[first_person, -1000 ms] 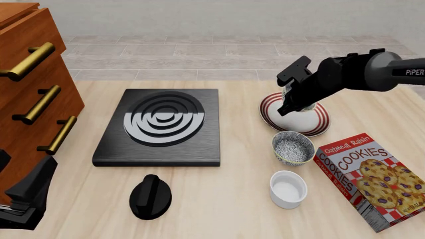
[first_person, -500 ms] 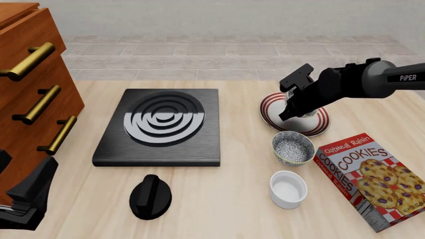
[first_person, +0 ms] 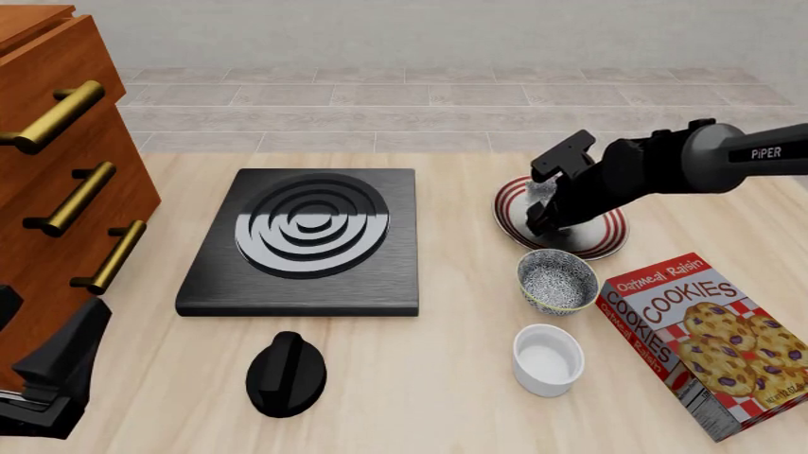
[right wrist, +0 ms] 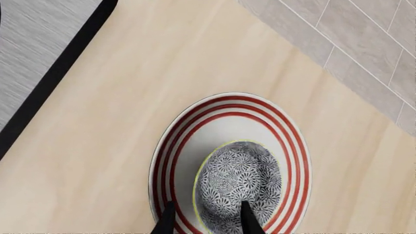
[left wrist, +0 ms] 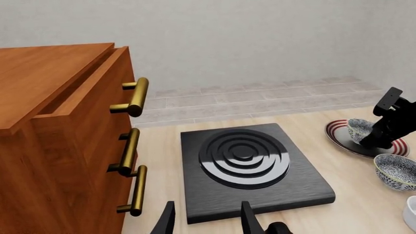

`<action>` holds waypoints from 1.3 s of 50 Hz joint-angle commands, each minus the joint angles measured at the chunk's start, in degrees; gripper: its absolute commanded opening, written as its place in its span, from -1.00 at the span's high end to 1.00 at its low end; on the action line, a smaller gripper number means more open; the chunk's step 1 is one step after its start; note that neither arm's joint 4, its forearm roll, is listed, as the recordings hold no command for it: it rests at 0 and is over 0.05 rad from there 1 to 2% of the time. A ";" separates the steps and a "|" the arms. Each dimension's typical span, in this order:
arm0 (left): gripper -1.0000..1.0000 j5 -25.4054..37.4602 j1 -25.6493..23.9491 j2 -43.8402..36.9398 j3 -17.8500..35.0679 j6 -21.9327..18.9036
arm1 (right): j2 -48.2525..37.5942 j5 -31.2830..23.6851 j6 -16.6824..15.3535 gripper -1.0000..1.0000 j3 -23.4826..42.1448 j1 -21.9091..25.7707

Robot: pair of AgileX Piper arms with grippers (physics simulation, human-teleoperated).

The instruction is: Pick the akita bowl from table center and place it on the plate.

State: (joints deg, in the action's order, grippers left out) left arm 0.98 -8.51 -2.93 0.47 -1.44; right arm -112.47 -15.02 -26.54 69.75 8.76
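Right wrist: akita bowl [right wrist: 238, 187] on plate [right wrist: 195, 131], not gripped

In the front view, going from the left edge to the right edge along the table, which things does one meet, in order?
Wooden drawer cabinet → black knob → black burner plate → plate with the akita bowl resting on it under the right gripper → cookie box.

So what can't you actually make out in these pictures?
- Front view: the right pincer and arm hide most of the akita bowl.
- Right wrist view: the bowl's near rim is cut off by the edge.
- Left wrist view: the white ramekin is cropped.
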 commanded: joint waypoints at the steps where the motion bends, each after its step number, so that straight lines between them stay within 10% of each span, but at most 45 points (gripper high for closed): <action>1: -1.00 0.20 -0.23 0.12 0.09 -0.03 | 0.02 0.69 -1.11 -1.00 -0.66 -0.78; 30: -1.00 -0.40 -0.54 -0.45 -0.09 -0.14 | 4.30 -1.06 -4.60 -1.00 -2.61 -0.98; 65: -1.00 0.12 -0.95 -0.08 -0.13 -0.32 | 26.90 -11.97 -1.14 -1.00 -5.90 2.82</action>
State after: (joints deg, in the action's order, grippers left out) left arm 1.20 -9.38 -2.84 0.39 -1.71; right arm -92.53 -23.62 -28.32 65.06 10.92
